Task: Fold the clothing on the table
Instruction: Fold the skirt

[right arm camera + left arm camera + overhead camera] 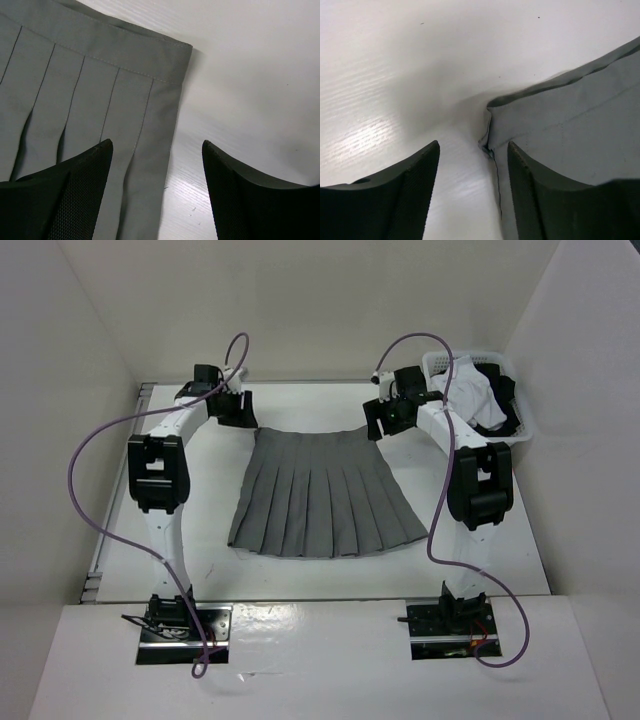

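We judge the grey skirt (325,495) light and limp; the left gripper (473,145) and right gripper (156,142), both open, straddle its two waist corners, the firmest holds.

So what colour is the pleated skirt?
Plain medium grey; the skirt shows best in the right wrist view.

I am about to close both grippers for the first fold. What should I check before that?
1. The grey pleated skirt lies flat on the table: ok.
2. The left gripper is open and straddles the skirt's waist corner: ok.
3. The right gripper is open and straddles the skirt's side edge: ok.
4. Fingers low enough to pinch fabric: cannot tell.
5. The white basket stands apart from the skirt: ok.
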